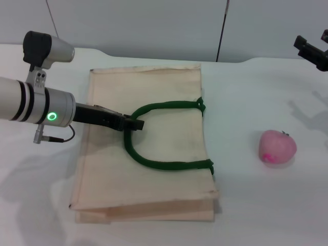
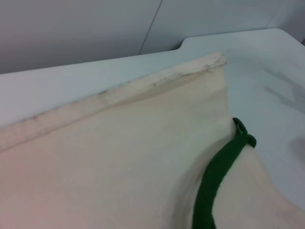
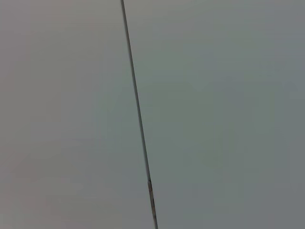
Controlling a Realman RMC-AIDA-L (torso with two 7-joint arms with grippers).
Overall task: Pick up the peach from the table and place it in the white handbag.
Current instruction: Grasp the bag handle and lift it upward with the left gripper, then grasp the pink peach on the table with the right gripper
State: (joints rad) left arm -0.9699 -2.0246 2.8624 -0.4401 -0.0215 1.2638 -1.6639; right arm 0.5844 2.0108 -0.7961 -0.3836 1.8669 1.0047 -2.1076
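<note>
The peach, pink with a magenta patch and a tiny stem, lies on the white table to the right of the white handbag. The handbag lies flat at the centre, cream fabric with a dark green handle loop on top. My left gripper reaches in from the left over the bag, its tip at the left bend of the green handle. The left wrist view shows the bag's fabric and a stretch of the handle. My right gripper hangs open and empty at the far right, above and behind the peach.
A grey wall with a thin dark vertical seam stands behind the table; the right wrist view shows only that wall and seam. The table's back edge has a shallow recess behind the bag.
</note>
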